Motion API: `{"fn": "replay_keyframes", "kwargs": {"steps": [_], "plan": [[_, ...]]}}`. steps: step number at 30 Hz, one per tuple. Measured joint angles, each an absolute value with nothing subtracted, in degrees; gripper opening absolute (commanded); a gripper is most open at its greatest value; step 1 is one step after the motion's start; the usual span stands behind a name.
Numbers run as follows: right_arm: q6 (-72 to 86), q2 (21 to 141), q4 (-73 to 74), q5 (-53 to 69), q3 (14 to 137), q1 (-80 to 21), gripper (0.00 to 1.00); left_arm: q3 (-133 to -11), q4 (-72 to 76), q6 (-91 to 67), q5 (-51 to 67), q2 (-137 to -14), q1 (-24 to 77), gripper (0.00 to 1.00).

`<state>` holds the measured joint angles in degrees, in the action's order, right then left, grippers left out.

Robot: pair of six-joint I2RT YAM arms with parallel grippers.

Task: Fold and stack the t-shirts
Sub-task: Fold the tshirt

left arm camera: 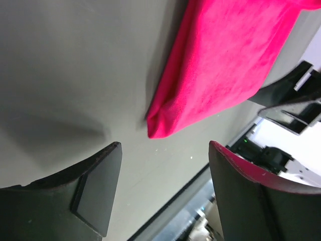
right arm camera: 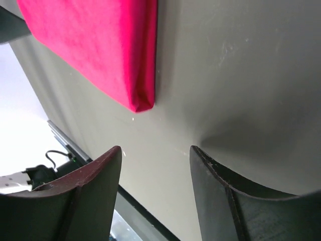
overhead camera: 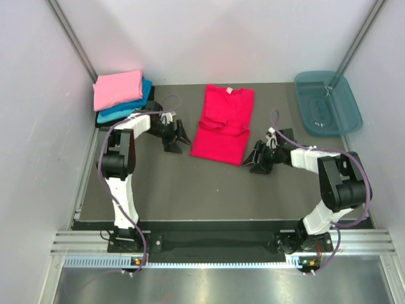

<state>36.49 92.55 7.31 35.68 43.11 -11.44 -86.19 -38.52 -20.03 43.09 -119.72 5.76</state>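
A crimson-red t-shirt (overhead camera: 223, 123) lies on the dark mat, folded lengthwise with sleeves tucked in. Its near left corner shows in the left wrist view (left arm camera: 220, 65) and its near right corner in the right wrist view (right arm camera: 100, 50). A folded pink t-shirt (overhead camera: 118, 88) lies on a folded turquoise t-shirt (overhead camera: 130, 109) at the back left. The black t-shirt lies under the turquoise one, its edge showing. My left gripper (overhead camera: 179, 137) (left arm camera: 164, 150) is open and empty just left of the red shirt. My right gripper (overhead camera: 254, 156) (right arm camera: 155, 153) is open and empty just right of its near corner.
A translucent teal plastic tub (overhead camera: 327, 102) stands at the back right. White walls close in the sides and back. The mat's near edge and a metal rail (overhead camera: 215, 244) run along the front by the arm bases.
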Motion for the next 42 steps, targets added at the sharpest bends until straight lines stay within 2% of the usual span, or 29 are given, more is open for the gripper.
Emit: {"fn": "replay_keyframes", "kwargs": {"steps": [10, 12, 13, 18, 23, 25, 28, 30, 33, 34, 42], "plan": [[41.8, 98.9, 2.1, 37.2, 46.0, -14.4, 0.55, -86.3, -37.8, -22.3, 46.4, -123.8, 7.8, 0.68], [42.5, 100.1, 1.2, 37.4, 46.9, -14.8, 0.52, -86.8, -37.9, -22.8, 47.4, -124.4, 8.2, 0.66], [42.7, 100.8, 1.0, 37.4, 47.5, -14.9, 0.47, -87.2, -37.8, -22.9, 47.5, -124.8, 8.4, 0.65], [43.5, 102.7, 0.5, 37.0, 48.8, -15.1, 0.42, -88.6, -37.7, -23.6, 48.9, -126.5, 9.2, 0.61], [43.7, 102.8, 0.9, 36.1, 48.8, -15.2, 0.31, -88.9, -37.7, -24.0, 49.5, -127.6, 9.4, 0.47], [43.7, 102.8, 0.9, 35.6, 48.6, -15.2, 0.27, -88.9, -37.7, -24.1, 49.7, -127.9, 9.4, 0.38], [44.0, 102.9, 0.6, 35.4, 48.0, -15.2, 0.18, -88.9, -37.6, -23.9, 48.9, -128.2, 9.6, 0.29], [44.2, 103.0, 0.0, 35.4, 47.6, -15.2, 0.08, -88.8, -37.3, -23.8, 48.6, -128.2, 9.9, 0.26], [44.7, 103.8, -1.3, 35.8, 47.4, -15.2, 0.01, -88.3, -36.4, -24.0, 48.6, -128.2, 10.6, 0.03], [44.8, 103.8, -1.7, 35.9, 47.2, -15.2, 0.00, -88.1, -36.1, -24.0, 48.6, -128.2, 11.0, 0.00], [41.7, 101.1, 1.4, 40.2, 47.2, -10.9, 0.00, -83.1, -34.2, -23.6, 48.2, -124.0, 13.4, 0.00]]}}
